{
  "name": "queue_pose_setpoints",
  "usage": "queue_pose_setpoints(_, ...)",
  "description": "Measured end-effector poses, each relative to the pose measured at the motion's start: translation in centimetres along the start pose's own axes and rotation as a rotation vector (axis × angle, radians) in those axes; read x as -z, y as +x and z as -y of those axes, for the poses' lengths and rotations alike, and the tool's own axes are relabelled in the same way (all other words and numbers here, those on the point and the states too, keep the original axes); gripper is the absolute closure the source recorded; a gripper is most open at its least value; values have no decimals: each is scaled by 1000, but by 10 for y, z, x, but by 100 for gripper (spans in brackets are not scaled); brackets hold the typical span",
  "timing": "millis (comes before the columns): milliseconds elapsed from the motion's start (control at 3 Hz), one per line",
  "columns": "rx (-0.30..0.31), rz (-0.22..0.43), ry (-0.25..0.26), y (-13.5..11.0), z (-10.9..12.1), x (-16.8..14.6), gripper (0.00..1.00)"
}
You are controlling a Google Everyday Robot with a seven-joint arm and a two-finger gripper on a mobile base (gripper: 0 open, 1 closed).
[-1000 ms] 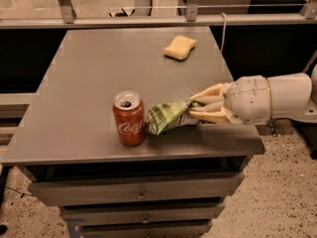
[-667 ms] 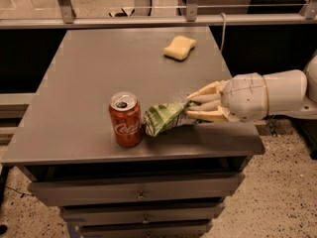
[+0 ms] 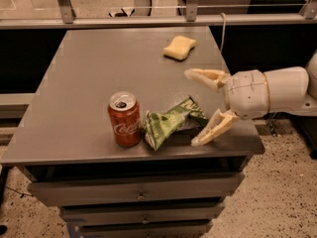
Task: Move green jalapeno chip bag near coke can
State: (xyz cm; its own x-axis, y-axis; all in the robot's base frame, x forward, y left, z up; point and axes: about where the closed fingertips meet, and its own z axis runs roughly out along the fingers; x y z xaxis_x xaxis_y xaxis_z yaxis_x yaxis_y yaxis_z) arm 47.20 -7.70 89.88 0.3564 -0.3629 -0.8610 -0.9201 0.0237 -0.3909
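My end effector (image 3: 192, 108) is standing open, empty; the green jalapeno chip bag (image 3: 168, 125) is lying at its fingertips, the coke can (image 3: 124, 119) just beyond. Placing looks done; next, backing straight away.

At right edge of grey bench (image 3: 84, 78): cream two-finger gripper (image 3: 194, 108), spread wide. Front edge crowded by red aluminium coke can (image 3: 124, 119), crumpled green foil chip bag (image 3: 171, 123). Pale yellow sponge (image 3: 179, 47) near back-right corner. Left side free.

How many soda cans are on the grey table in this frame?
1. The red aluminium Coca-Cola can stands upright near the front edge of the grey table, beside the crumpled green foil chip bag. The white tool, open, is just right of the bag. None seems hidden.
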Motion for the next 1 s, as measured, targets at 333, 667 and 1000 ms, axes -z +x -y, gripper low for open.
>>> queue_pose_setpoints(333,8,-28,60,-4,11,19,0)
queue_pose_setpoints(667,25,-116,185,-13,45,60,0)
queue_pose_setpoints(1000,69,-222,302,-35,100,100,0)
